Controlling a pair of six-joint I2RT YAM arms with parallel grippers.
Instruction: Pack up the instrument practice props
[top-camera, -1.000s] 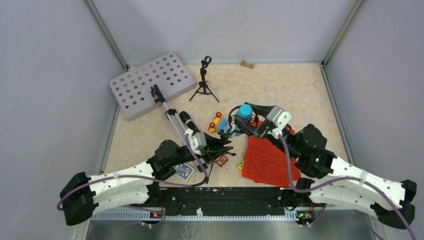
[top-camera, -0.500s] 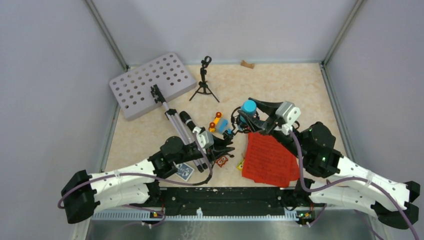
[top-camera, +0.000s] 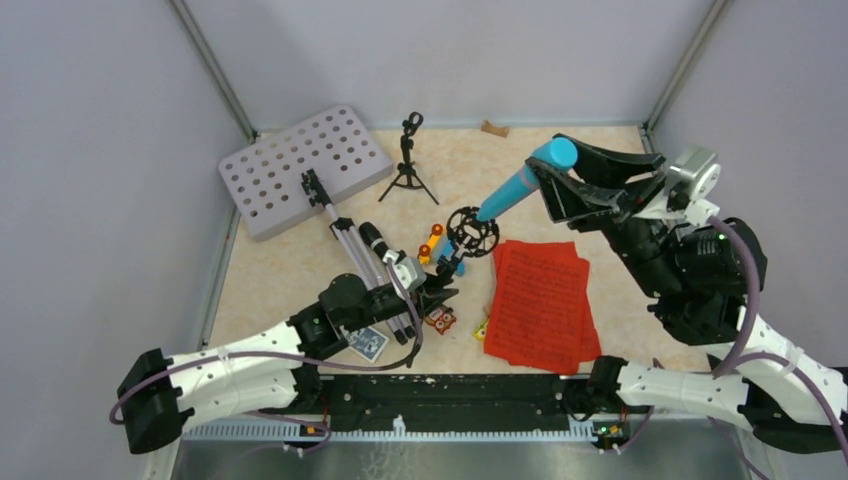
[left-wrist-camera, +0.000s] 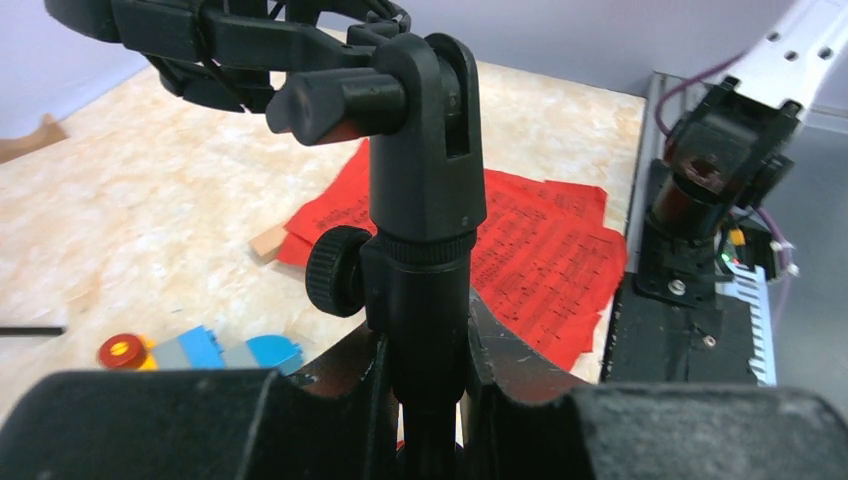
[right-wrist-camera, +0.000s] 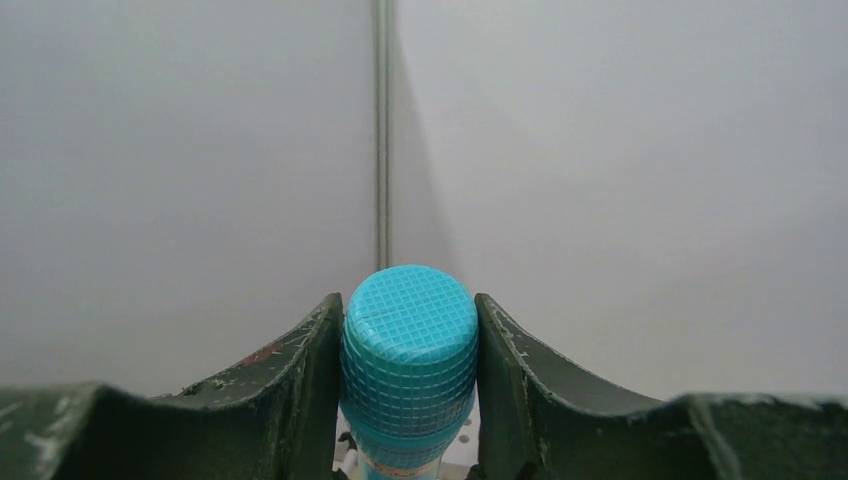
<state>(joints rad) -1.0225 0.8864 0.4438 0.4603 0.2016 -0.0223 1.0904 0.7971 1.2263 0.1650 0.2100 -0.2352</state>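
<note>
I log: right gripper (right-wrist-camera: 408, 305) clamped on turquoise mesh-headed plastic microphone (top-camera: 510, 190); left gripper (left-wrist-camera: 425, 355) clamped on small black plastic mic shock mount (left-wrist-camera: 425, 190).

**A:** what kinda place is this??

**B:** robot lab test cell imo. plain grey walls (top-camera: 90, 180), metal corner posts (top-camera: 212, 65), beige tabletop (top-camera: 590, 170) boxed in, black mounting rail (top-camera: 450, 390) at front edge.
</note>
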